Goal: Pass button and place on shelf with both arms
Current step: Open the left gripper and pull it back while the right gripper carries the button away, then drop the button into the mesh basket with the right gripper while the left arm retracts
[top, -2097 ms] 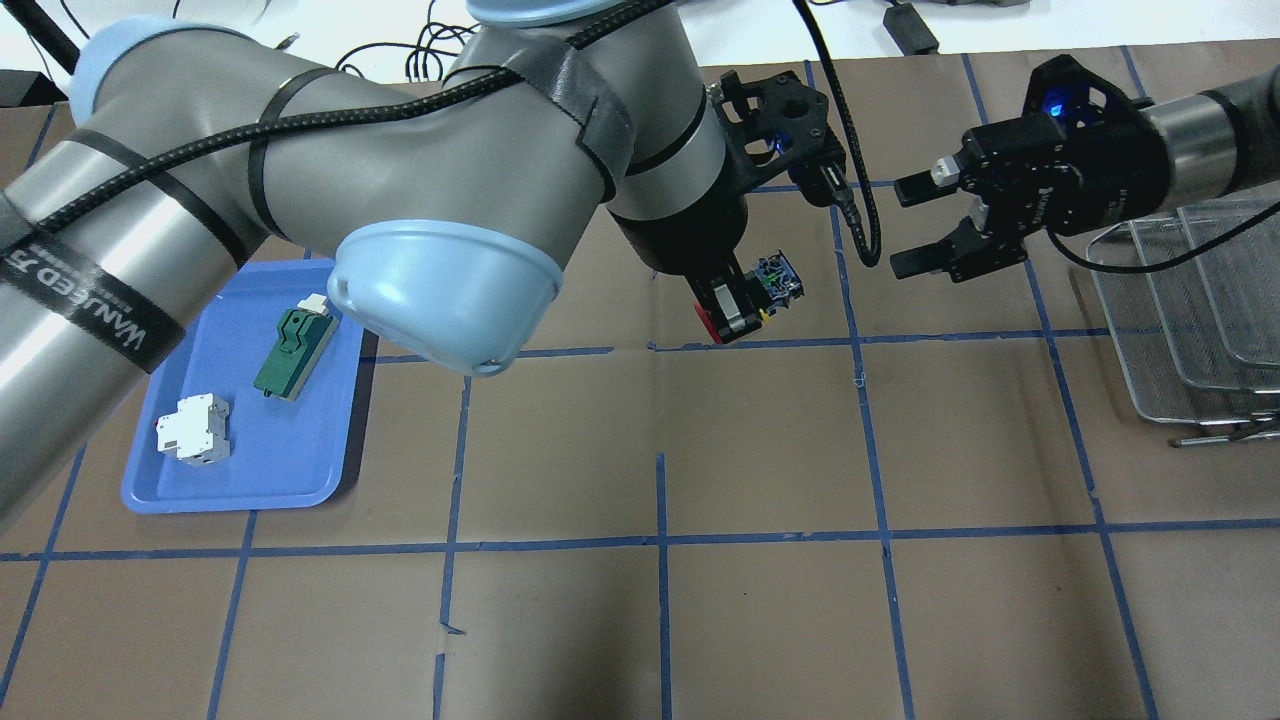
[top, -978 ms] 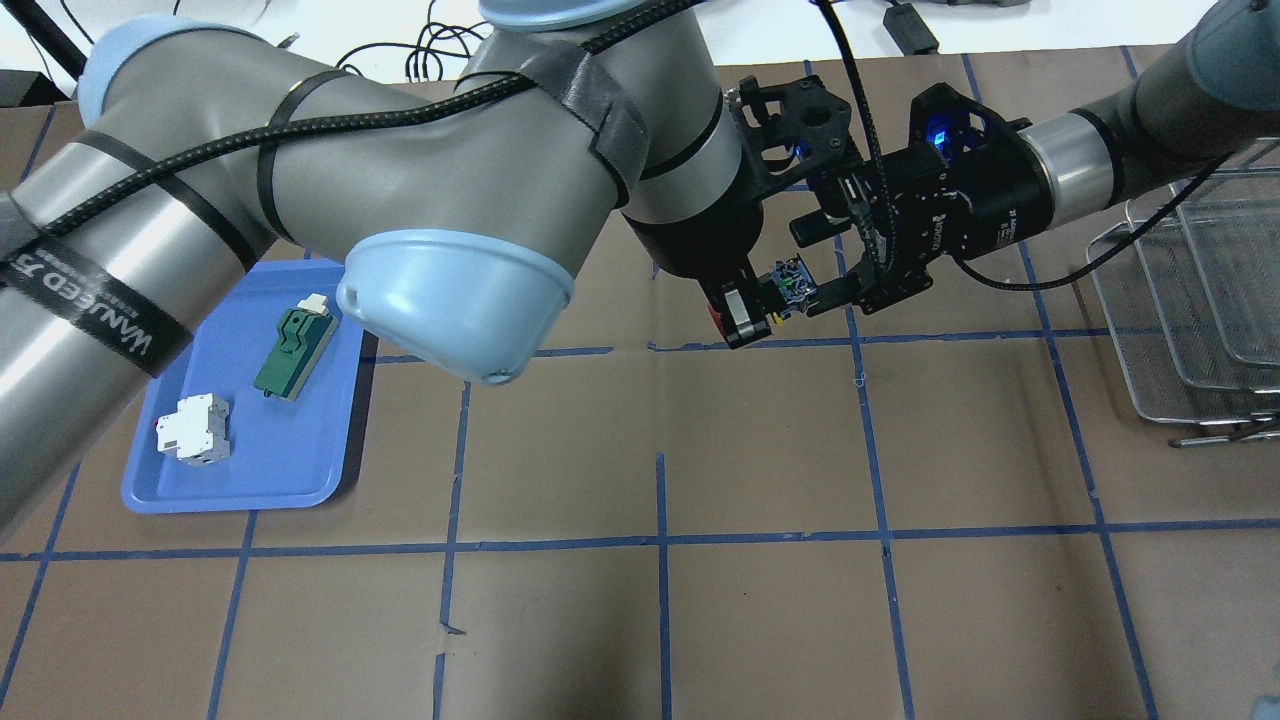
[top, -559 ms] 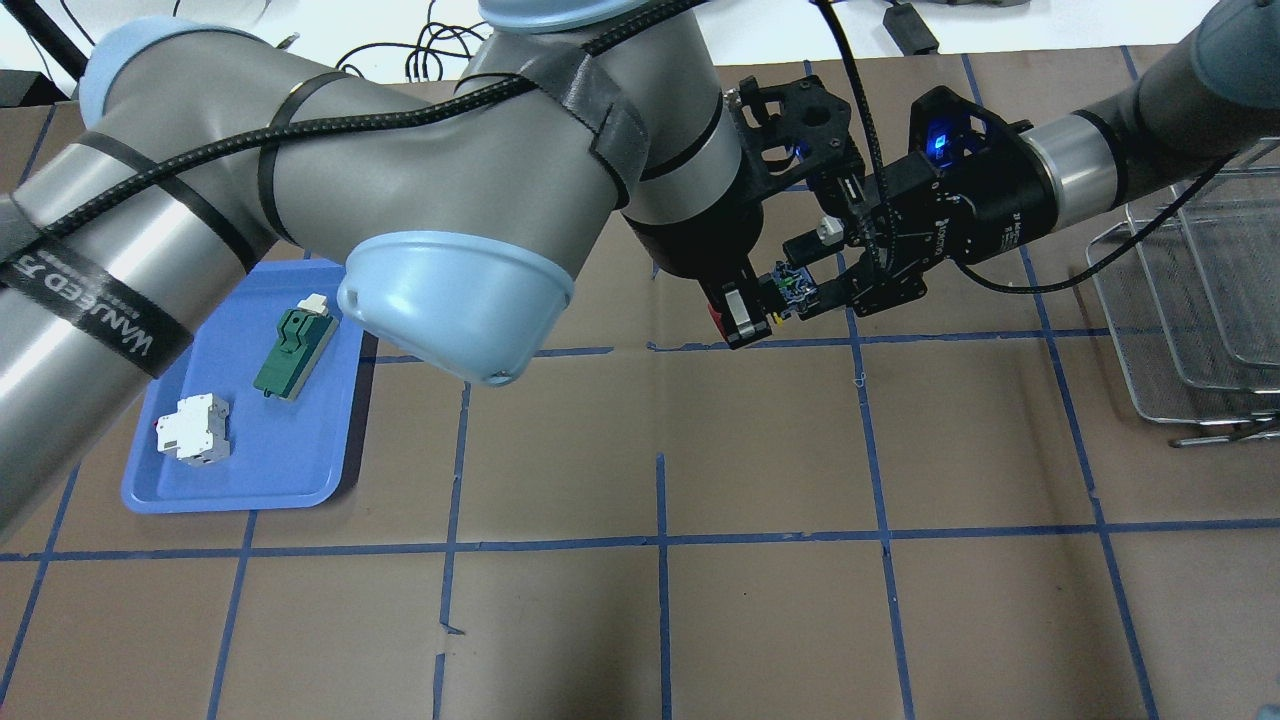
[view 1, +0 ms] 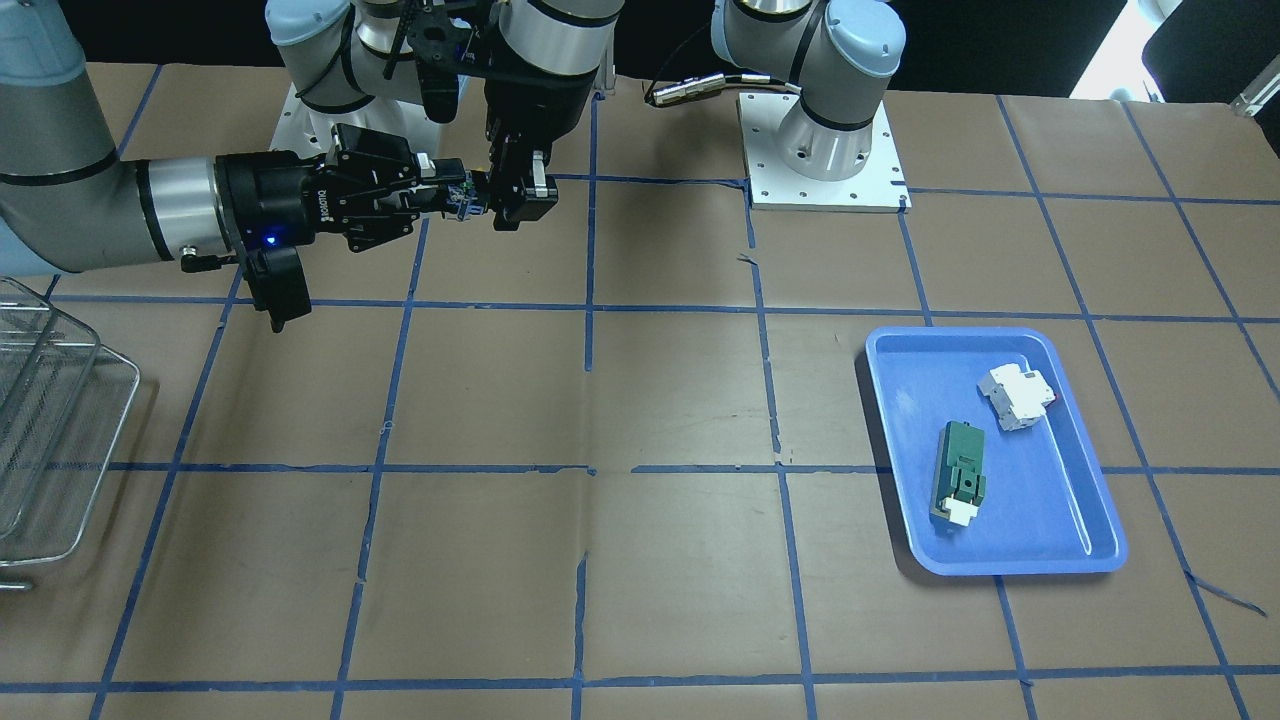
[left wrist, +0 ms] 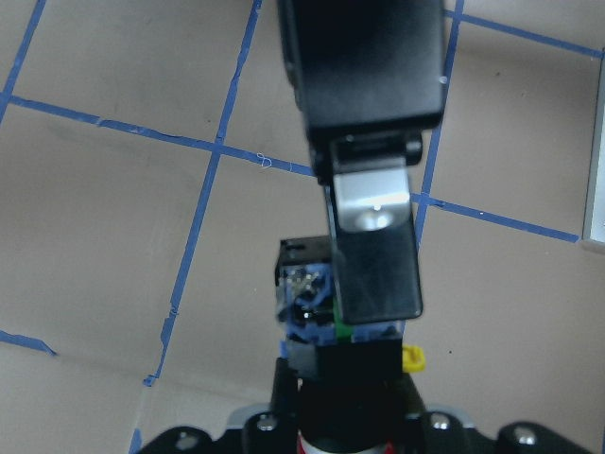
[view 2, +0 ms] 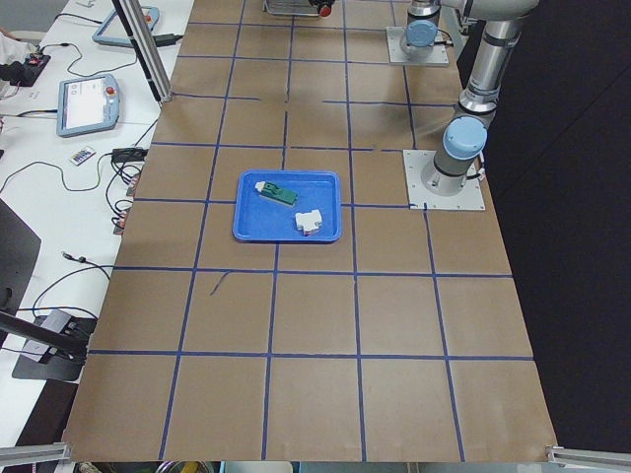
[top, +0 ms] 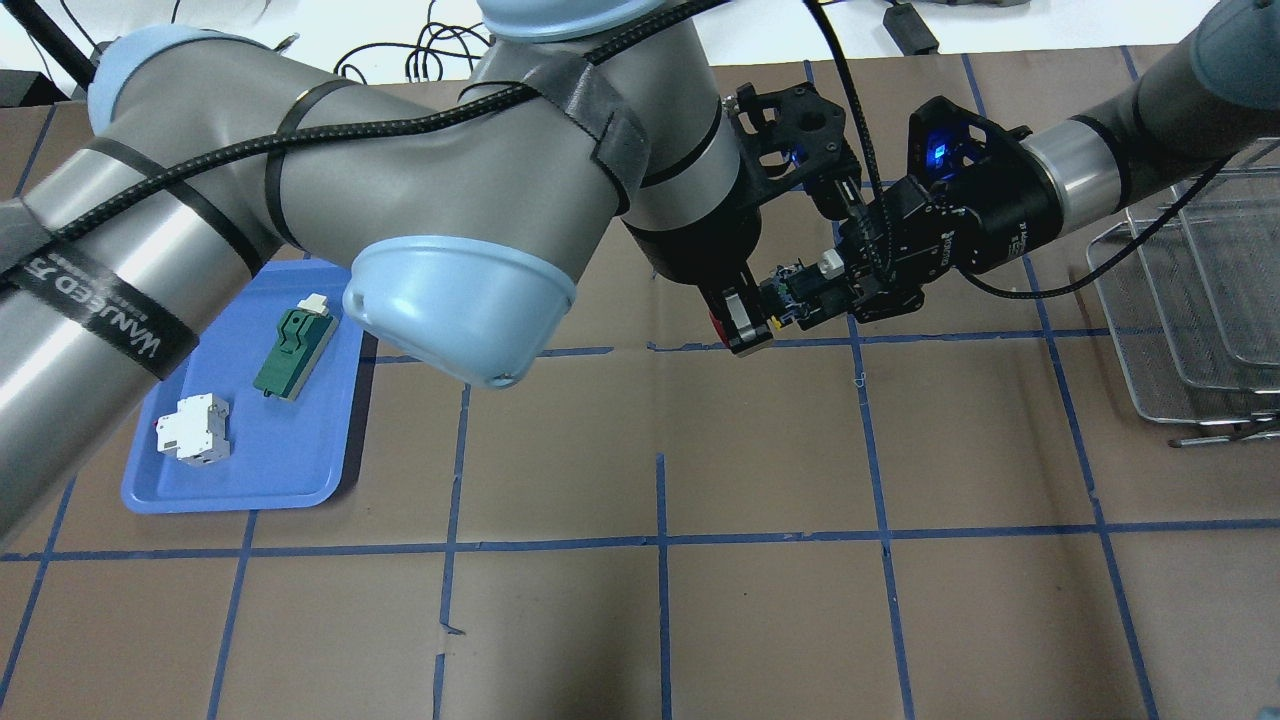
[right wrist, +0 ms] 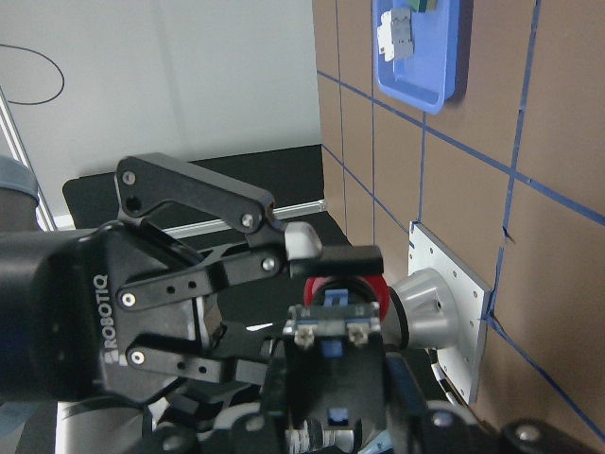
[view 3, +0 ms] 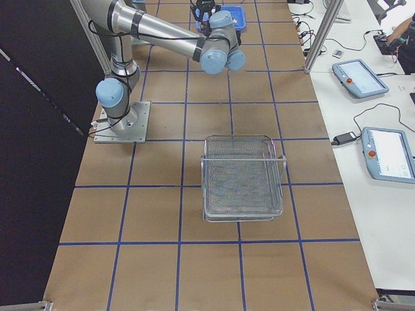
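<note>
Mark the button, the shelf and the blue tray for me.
button (top: 786, 289): overhead exterior view, on its bluish contact block.
shelf (view 3: 243, 175): exterior right view, on the bare mesh floor.
blue tray (view 1: 1035, 500): exterior front-facing view, on its bare floor.

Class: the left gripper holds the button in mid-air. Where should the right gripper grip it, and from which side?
Probably the bluish contact block, the button's free end. The left gripper clamps it beside the red cap, so only that end sticks out, toward the robot's right. Come in level from that side, closing on its flat faces.
</note>
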Robot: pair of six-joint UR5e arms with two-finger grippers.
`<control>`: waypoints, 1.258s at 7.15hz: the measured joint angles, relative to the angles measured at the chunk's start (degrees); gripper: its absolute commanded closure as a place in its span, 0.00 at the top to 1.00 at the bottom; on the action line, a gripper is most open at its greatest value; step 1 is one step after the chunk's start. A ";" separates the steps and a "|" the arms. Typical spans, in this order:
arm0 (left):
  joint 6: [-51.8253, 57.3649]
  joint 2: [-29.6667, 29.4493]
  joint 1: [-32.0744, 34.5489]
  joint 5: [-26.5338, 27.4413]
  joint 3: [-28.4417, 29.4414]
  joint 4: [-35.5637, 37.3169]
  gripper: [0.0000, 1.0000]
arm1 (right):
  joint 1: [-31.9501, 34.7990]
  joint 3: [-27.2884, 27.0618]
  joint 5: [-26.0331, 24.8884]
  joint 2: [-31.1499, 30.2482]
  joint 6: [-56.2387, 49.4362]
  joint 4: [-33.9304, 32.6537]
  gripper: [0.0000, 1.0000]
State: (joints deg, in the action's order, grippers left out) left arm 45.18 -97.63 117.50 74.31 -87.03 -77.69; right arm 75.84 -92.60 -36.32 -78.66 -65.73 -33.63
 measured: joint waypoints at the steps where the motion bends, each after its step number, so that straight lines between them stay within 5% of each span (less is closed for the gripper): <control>1: -0.66 0.00 0.01 -0.08 -0.04 0.00 1.00 | -0.06 0.27 -0.04 0.00 0.14 -0.01 0.19; 5: -2.31 1.62 -1.39 -0.03 0.04 -2.75 1.00 | -4.97 1.05 -3.76 -0.09 1.39 -7.76 0.19; 9: -10.28 3.62 -18.30 1.54 1.28 -14.80 1.00 | -9.40 3.90 -31.72 -0.73 13.11 -38.64 0.19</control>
State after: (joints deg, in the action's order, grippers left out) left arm 34.90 -94.00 99.20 75.85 -85.75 -92.50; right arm 66.44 -88.70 -68.04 -79.40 -52.62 -72.27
